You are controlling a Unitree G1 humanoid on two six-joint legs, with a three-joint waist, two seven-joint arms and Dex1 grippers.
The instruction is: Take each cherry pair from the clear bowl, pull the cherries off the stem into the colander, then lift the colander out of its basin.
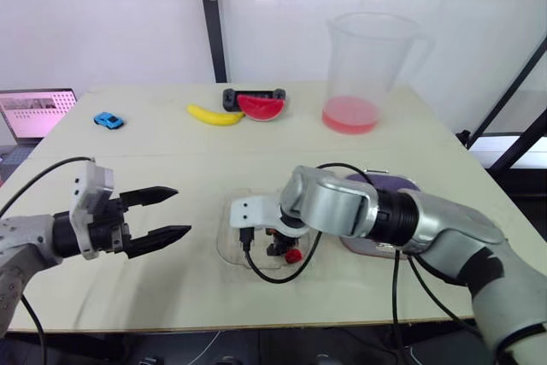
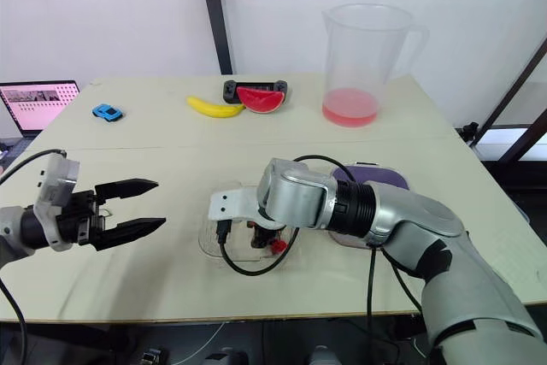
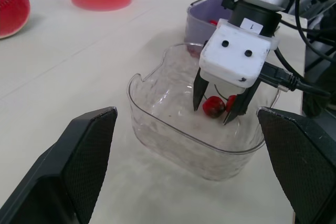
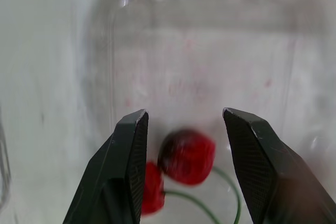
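Right tool (image 3: 212, 115) reaches down inside the clear bowl (image 3: 173, 141), fingers spread and released, not clamped on anything. The cherry pair (image 4: 186, 157) lies on the bowl floor between the two fingers: one dark red cherry sits in the gap, and the second is partly behind one finger (image 4: 126, 171). A thin green stem curls out from under them. Cannot tell if either finger touches the fruit.

Clear bowl sits on the bench (image 1: 171, 151) near the front edge, about the middle. Black cable from the right wrist loops over the bowl's near side.

Left tool (image 1: 181, 211) hovers over the bench to the left of the bowl, well apart from it. Its fingers are open and empty, pointed toward the bowl.

The colander (image 3: 195, 11), purple, sits just to the right of the bowl, partly hidden behind the right forearm. A bit of red shows inside it. Cannot tell colander from basin here.

Far side of the bench:
- big clear jug (image 1: 363, 66) with pink liquid in the bottom, far right
- banana (image 1: 214, 114) next to a watermelon slice (image 1: 261, 107), far middle; the slice leans on a black item
- blue toy car (image 1: 108, 120), far left
- laptop (image 1: 34, 113) with its screen on, off the left edge of the bench
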